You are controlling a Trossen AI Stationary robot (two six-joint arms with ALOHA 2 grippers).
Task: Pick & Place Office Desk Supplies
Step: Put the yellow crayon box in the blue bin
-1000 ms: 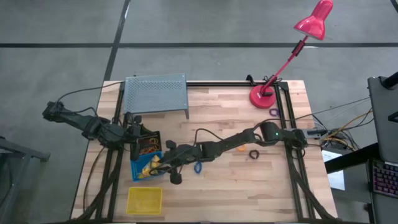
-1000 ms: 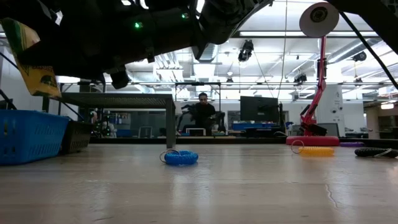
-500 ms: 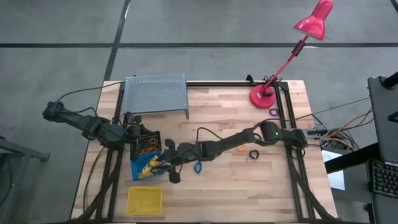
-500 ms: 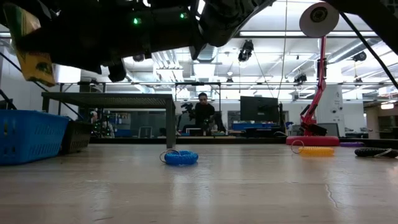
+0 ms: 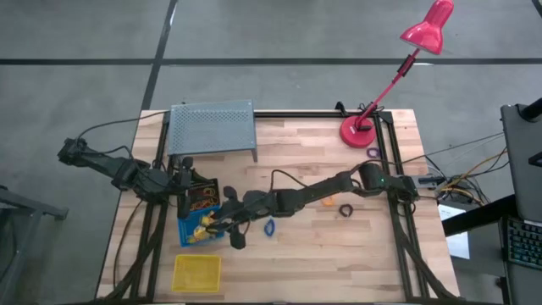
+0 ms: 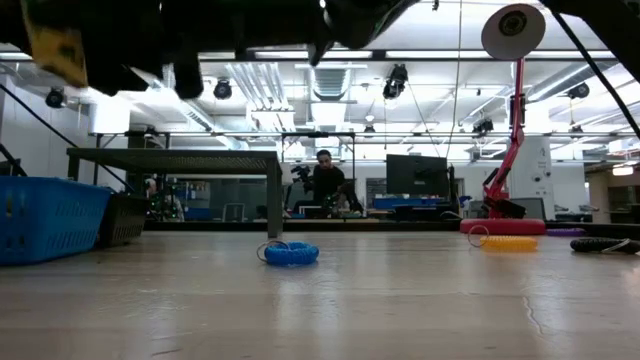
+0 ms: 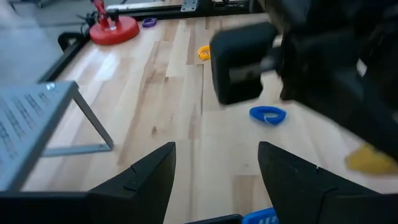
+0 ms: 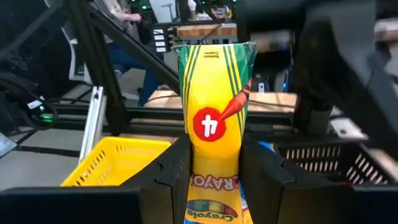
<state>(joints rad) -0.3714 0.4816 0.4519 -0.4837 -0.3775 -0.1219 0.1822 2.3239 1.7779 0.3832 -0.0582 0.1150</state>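
Note:
My right gripper (image 8: pixel 214 152) is shut on a yellow crayon box (image 8: pixel 214 93) and hangs above the blue bin (image 5: pixel 193 237), reaching in from the table's right; in the low view the box (image 6: pixel 55 50) shows high at the top left. My left gripper (image 7: pixel 214 180) is open and hovers over the black bin (image 5: pixel 203 193), which holds rubber-band loops. A blue ring (image 5: pixel 269 227) lies flat on the wood beside the blue bin. Farther right lie an orange coil (image 5: pixel 328 202), a black ring (image 5: pixel 345 209) and a purple ring (image 5: pixel 373 153). My right gripper pinches the crayon box between its two fingers (image 8: pixel 177 165), one on each narrow side of the box's lower half (image 8: pixel 211 180). The box lies along the fingers and its printed top end sticks out past their tips. It is lifted clear, above the blue bin.
A grey metal rack (image 5: pixel 212 127) stands at the far left, the pink lamp's base (image 5: pixel 360 131) at the far right. A yellow bin (image 5: pixel 196 273) sits near the front left corner. Bare wood stretches across the middle and near right. A person sits in the room beyond the table (image 6: pixel 326 180).
My right gripper has risen with the crayon box over the blue bin; in the low view the box has climbed toward the top edge. The rings on the table have stayed put.

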